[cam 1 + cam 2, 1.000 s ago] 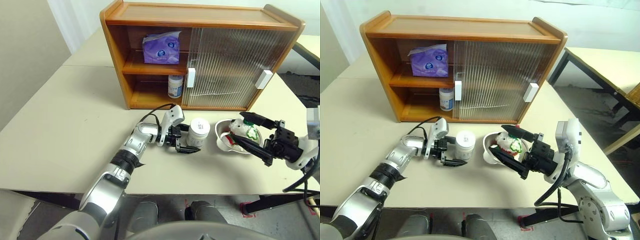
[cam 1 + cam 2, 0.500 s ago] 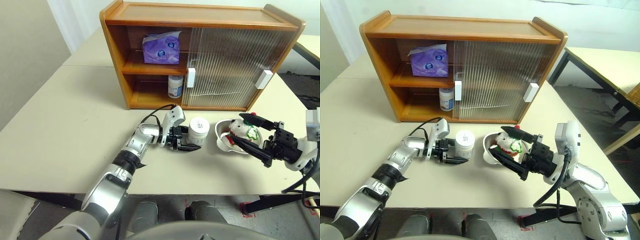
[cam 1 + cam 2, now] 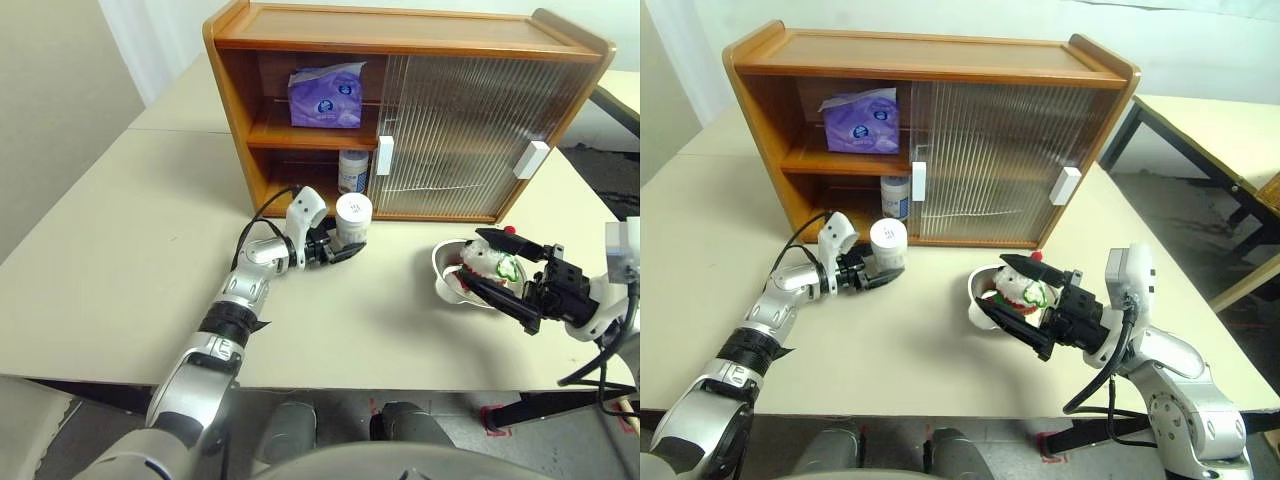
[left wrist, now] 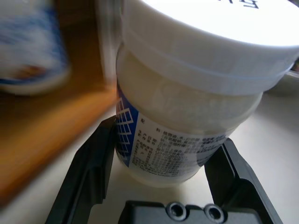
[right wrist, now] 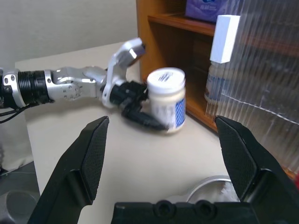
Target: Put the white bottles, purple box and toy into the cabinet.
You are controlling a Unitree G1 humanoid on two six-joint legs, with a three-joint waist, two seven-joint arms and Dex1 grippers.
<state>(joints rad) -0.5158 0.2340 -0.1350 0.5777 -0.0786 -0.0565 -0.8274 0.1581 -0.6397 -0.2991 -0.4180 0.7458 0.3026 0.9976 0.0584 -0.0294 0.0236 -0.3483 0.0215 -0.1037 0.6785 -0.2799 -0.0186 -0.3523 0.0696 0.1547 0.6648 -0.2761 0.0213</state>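
Near the cabinet's (image 3: 405,45) open left bay, at about 11 o'clock on the table (image 3: 120,240), the left end effector (image 3: 340,248) has its two black fingers closed on the lower body of a white bottle (image 3: 352,218), which stands upright with its cap above the fingers and its base at or just above the table, just in front of the lower compartment. A second white bottle (image 3: 351,170) stands inside that lower compartment, close against the edge of the sliding door (image 3: 470,130) and its white handle (image 3: 383,155). The purple box (image 3: 325,96) lies on the inner shelf above it.

At about 4 o'clock, the right end effector (image 3: 510,275) hangs with its fingers spread wide and grips nothing; the toy (image 3: 490,262) lies in a metal bowl (image 3: 447,275) just beside its tips.

Judging the risks ahead: the held bottle must pass over the cabinet's floor lip, and a low carry could catch its base there and tip it out of the grip. The stored bottle sits right in the likely path, so pushing straight in could knock it over or shove it behind the door. The grip is low on the jar, which leaves the top heavy if the wrist turns quickly. The toy's bowl looks slippery and could slide when the right fingers close.
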